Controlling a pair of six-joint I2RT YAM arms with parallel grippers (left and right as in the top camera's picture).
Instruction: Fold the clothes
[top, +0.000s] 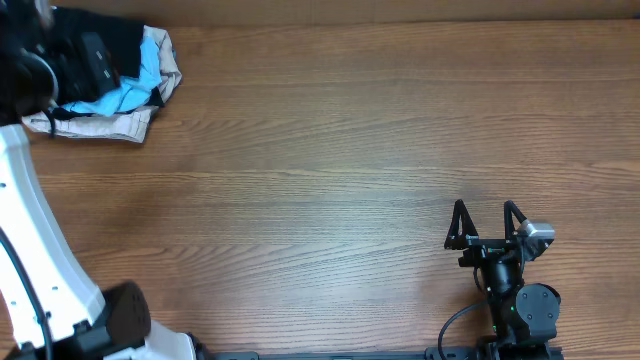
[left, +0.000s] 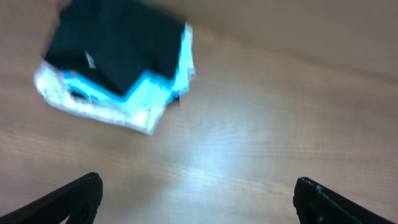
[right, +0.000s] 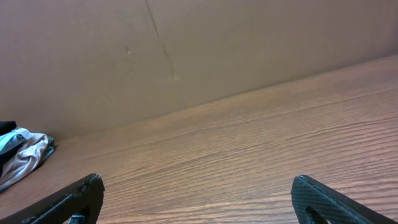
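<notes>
The clothes, a black garment (top: 125, 38), lie folded on top of a small pile at the table's far left corner. In the left wrist view the black garment (left: 118, 46) shows a small white mark near its left edge. My left gripper (left: 196, 183) is open and empty, held above bare table in front of the pile. In the overhead view my left arm (top: 25, 200) reaches to that corner and its fingers merge with the dark fabric. My right gripper (top: 487, 212) is open and empty near the front right edge, also seen in the right wrist view (right: 196, 186).
Under the black garment lie a light-blue shirt (top: 150, 60) (left: 155, 87) and a beige garment (top: 110, 125). The pile's edge shows far left in the right wrist view (right: 22, 155). A brown wall (right: 186, 50) backs the wooden table (top: 350, 150).
</notes>
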